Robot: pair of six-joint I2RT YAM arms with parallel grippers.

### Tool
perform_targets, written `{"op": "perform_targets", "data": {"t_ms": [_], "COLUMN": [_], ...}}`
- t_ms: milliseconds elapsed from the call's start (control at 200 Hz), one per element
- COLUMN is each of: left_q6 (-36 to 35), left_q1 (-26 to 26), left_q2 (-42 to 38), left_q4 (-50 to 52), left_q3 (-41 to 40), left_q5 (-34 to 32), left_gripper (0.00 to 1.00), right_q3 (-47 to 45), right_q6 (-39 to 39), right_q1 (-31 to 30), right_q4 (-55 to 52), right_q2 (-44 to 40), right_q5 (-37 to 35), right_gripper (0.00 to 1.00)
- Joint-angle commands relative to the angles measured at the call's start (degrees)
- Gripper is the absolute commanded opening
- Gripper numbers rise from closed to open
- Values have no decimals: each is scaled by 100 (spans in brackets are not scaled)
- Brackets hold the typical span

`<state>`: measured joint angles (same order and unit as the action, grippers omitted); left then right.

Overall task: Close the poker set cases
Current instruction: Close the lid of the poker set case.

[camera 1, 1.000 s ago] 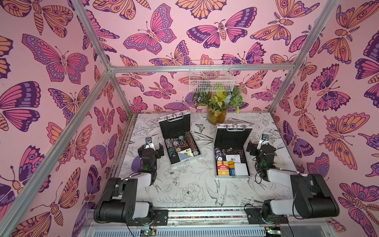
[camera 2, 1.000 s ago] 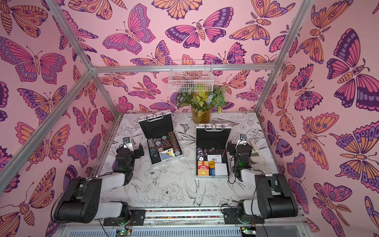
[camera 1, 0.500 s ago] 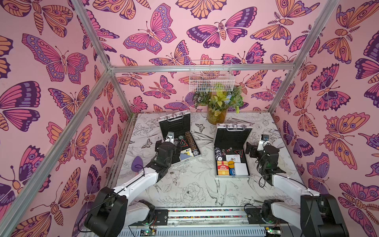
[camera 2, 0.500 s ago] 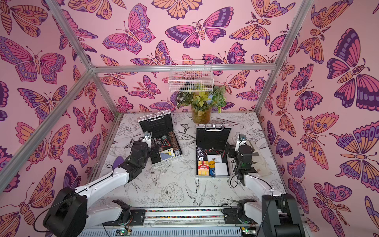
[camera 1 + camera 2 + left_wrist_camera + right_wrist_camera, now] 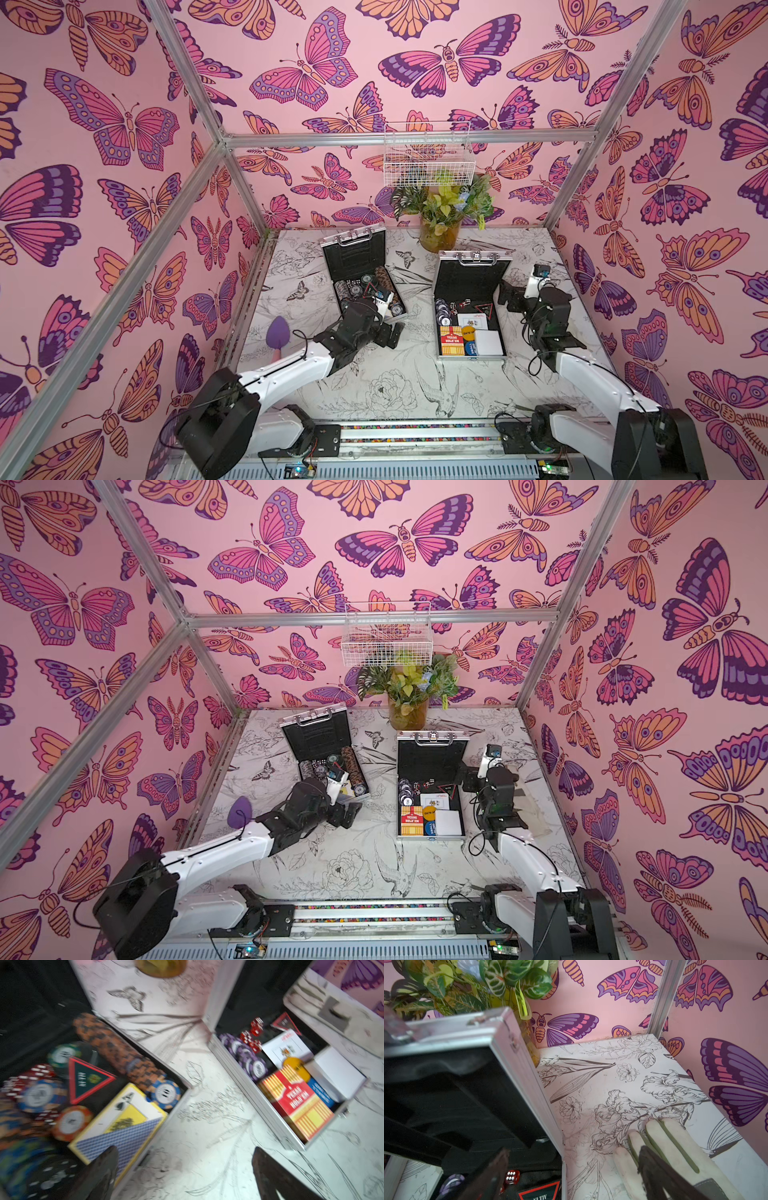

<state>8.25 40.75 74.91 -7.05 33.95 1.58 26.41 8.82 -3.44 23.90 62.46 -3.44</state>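
Observation:
Two poker set cases stand open on the table, lids upright, in both top views. The left case [image 5: 353, 257] holds chips and a card box; the right case [image 5: 467, 278] holds chips, red dice and card boxes. My left gripper [image 5: 392, 332] is open at the front right corner of the left case [image 5: 164, 1124], low over the table, with nothing between its fingers. My right gripper [image 5: 509, 297] is open beside the right case's lid [image 5: 527, 1076]. The case's side wall stands beside its fingers, untouched.
A potted plant [image 5: 442, 220] stands behind the right case, under a wire basket [image 5: 428, 153] on the back wall. A purple object [image 5: 277, 332] lies at the left. A pale glove [image 5: 675, 1147] lies on the table right of the right case. Walls enclose three sides.
My left arm has swung from the left side of the table across to the left case's front corner. My right arm has risen a little at the right case's side.

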Motion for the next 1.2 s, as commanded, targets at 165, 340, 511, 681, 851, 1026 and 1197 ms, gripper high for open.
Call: {"op": "perform_targets", "data": {"t_ms": [165, 340, 511, 681, 851, 1026, 1197], "left_q6": [-95, -404, -722, -927, -968, -1025, -1097], "left_q1": [853, 1171, 1399, 1515, 1541, 1618, 1646], "left_q2": [648, 702, 849, 1120, 1441, 1600, 1770], "left_q4": [-63, -340, -640, -858, -883, -944, -969], "left_q3": [138, 14, -52, 20, 281, 447, 522], "left_q5": [482, 397, 369, 368, 498, 523, 501], "left_gripper": [100, 100, 100, 100, 100, 100, 100], "right_q3": [582, 731, 805, 792, 791, 812, 829], "right_q6": [-71, -144, -183, -191, -178, -197, -196], "right_q1": [35, 36, 32, 34, 35, 32, 35], "right_q4": [-62, -15, 116, 371, 628, 793, 944], "right_q2": [273, 420, 583, 728, 903, 1027, 1148], "right_q5": [297, 422, 488, 590, 642, 645, 730], "right_gripper": [85, 79, 70, 64, 58, 53, 50]}}
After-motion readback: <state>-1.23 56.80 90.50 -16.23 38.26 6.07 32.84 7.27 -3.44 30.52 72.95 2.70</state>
